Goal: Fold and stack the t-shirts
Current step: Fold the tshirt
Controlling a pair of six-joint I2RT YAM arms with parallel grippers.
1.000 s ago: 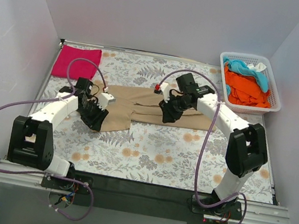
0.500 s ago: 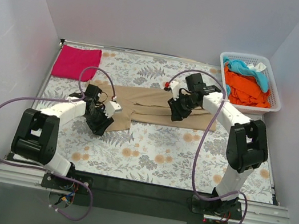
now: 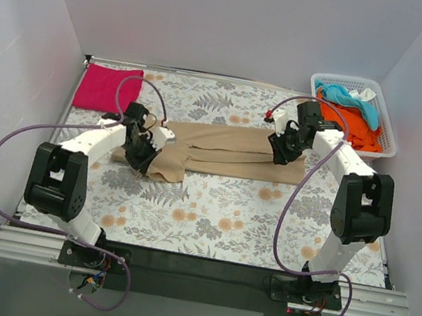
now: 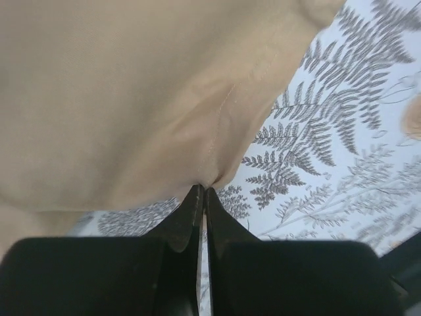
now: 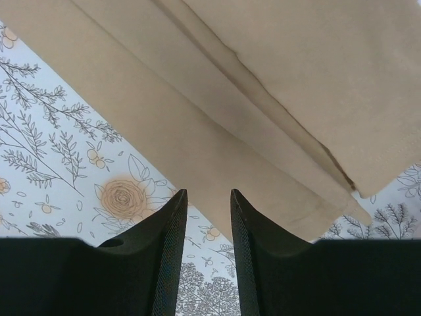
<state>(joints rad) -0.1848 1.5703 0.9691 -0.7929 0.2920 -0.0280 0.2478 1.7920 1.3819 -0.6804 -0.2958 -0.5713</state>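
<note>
Pinching the tan shirt (image 3: pixel 220 150) by its edge, the left gripper (image 4: pixel 202 192) is clamped tight; the right gripper (image 5: pixel 206 195) stands open, folded cloth just ahead.

Walls (image 3: pixel 219 20): plain pale panels on three sides.
Table (image 3: pixel 217 216): cloth printed with grey ferns, orange flowers.
Light: even.

smooth matt cloth t-shirt (image 3: pixel 220 150), printed matt tablecloth (image 3: pixel 226 210)

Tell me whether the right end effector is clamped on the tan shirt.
No: in the right wrist view the right end effector has its fingers apart, and the tan shirt lies beyond their tips, not pinched between them.
</note>
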